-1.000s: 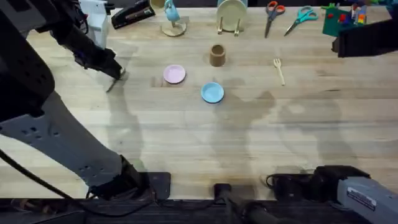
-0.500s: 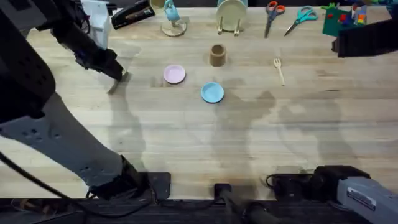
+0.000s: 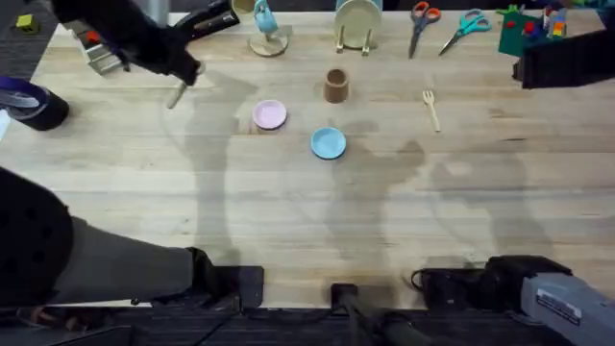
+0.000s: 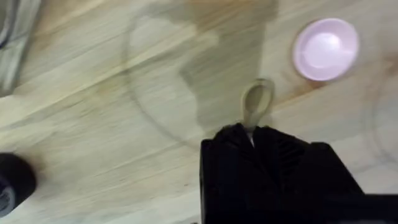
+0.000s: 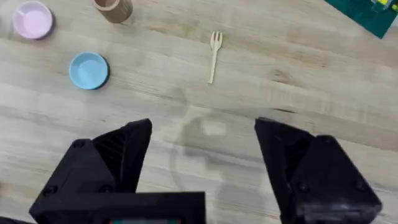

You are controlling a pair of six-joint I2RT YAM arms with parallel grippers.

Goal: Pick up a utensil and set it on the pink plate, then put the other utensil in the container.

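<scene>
Pale wood tabletop [image 3: 288,211] stretched out under me, scissors and a green board along the far edge. My left pincer [image 3: 181,72] was up over the far left part, closed on the handle of the wooden spoon [image 3: 176,95]; in the left wrist view the spoon's bowl [image 4: 256,99] stuck out past the black fingers, hanging clear above the wood. The pink plate [image 3: 269,115] sat off to the right of it, near but apart, with the blue plate [image 3: 328,143] just to its right and the brown container [image 3: 334,86] farther back. The fork [image 3: 431,108] lay flat by itself, well right of the container, tines away from me. My right pincer [image 5: 202,162] was wide open with nothing in it, high above the right part of the tabletop. I judged both utensils light, stiff and thin, apt to swivel in a pinch, so a hold at mid-handle looked best. The plate looked light enough to skid if nudged.
</scene>
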